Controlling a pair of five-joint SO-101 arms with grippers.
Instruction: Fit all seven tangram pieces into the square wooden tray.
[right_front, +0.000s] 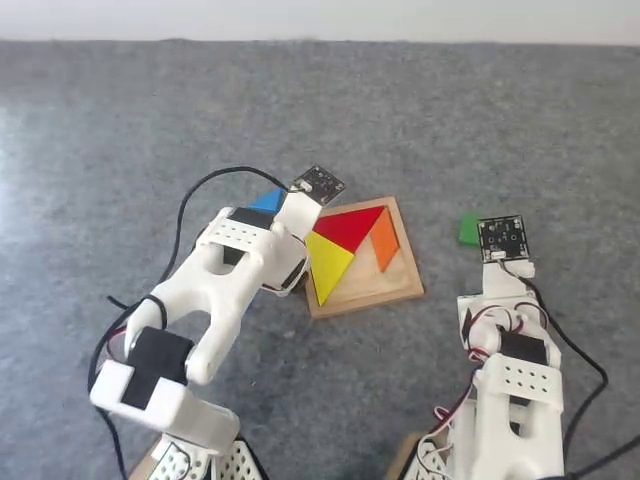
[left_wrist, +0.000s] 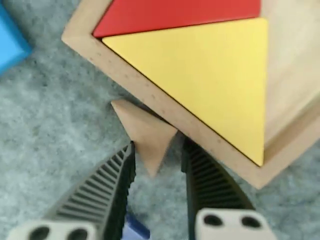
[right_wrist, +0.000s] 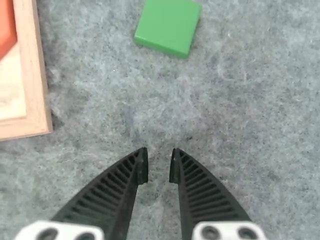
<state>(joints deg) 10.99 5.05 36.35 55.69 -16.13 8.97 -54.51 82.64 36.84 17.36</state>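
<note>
In the high view, the square wooden tray (right_front: 367, 300) lies mid-counter (right_front: 120, 120) and holds a red triangle (right_front: 350, 228), a yellow triangle (right_front: 328, 265) and an orange piece (right_front: 385, 243). The left arm (right_front: 235, 275) hangs over the tray's left edge, with a blue piece (right_front: 266, 200) just beyond it. A green square (right_front: 467, 228) lies right of the tray, near the right arm (right_front: 505, 370).

In the left wrist view, the left jaws stand partly open on either side of a small wood-coloured triangle (left_wrist: 145, 130) lying against the tray's outer rim. Whether they touch it cannot be told.

In the right wrist view, the right jaws are barely parted, holding nothing, above the counter and apart from the green square.
</note>
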